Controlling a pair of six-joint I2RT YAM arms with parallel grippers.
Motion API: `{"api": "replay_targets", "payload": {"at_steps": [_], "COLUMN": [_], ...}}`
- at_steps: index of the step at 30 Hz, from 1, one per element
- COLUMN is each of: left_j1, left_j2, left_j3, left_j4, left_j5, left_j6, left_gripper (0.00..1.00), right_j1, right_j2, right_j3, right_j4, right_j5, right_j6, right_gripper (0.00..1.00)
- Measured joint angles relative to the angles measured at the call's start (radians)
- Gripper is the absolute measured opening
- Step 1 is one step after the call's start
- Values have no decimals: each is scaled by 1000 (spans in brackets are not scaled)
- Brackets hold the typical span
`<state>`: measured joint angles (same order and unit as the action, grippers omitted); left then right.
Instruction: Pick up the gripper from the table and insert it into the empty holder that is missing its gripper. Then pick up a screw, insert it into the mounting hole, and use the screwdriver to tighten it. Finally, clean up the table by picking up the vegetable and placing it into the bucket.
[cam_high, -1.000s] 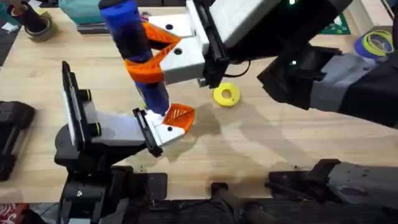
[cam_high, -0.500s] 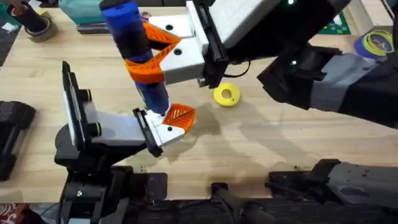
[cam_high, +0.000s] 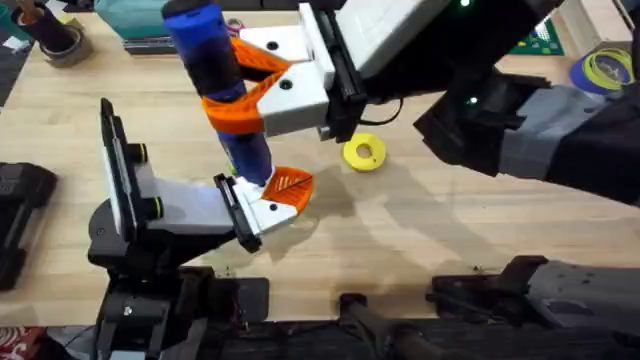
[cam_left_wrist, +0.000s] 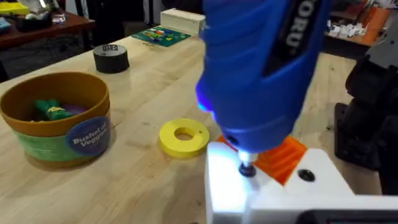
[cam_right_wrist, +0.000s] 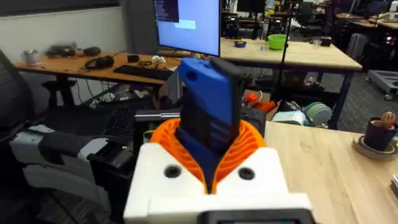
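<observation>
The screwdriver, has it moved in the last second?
No. The screwdriver keeps its place relative to the yellow disc, its tip on the holder.

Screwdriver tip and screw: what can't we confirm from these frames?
- Screw under the screwdriver: in the overhead view the driver's own body and the right gripper cover the tip; in the left wrist view the tip meets the holder, but the screw head is too small to tell seating.
- Bucket: contents partly hidden by its rim in the left wrist view.
</observation>
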<state>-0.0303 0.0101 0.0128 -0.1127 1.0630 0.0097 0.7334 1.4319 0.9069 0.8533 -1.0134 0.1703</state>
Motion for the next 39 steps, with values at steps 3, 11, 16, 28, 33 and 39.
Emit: {"api": "replay_targets", "payload": {"at_steps": [3, 11, 16, 28, 33, 39], "left_j1": [0, 0, 0, 0, 0, 0], "left_j2": [0, 0, 0, 0, 0, 0], "left_j3": [0, 0, 0, 0, 0, 0], "left_j4": [0, 0, 0, 0, 0, 0], "left_j5": [0, 0, 0, 2, 3, 3], "left_j6": [-1, -3, -3, -5, -5, -2], "left_gripper": [16, 16, 16, 16, 16, 16], "right_j1": [-1, -1, -1, -1, -28, -100], "right_j2": [0, 0, 0, 2, 2, 1], "right_j3": [0, 0, 0, -1, 15, 121], "right_j4": [-1, -4, -5, 34, 78, -19], "right_j5": [0, -1, -2, -5, -8, -8], "right_j6": [0, -4, -7, -5, 42, 73], "right_gripper": [25, 25, 25, 25, 25, 25]}}
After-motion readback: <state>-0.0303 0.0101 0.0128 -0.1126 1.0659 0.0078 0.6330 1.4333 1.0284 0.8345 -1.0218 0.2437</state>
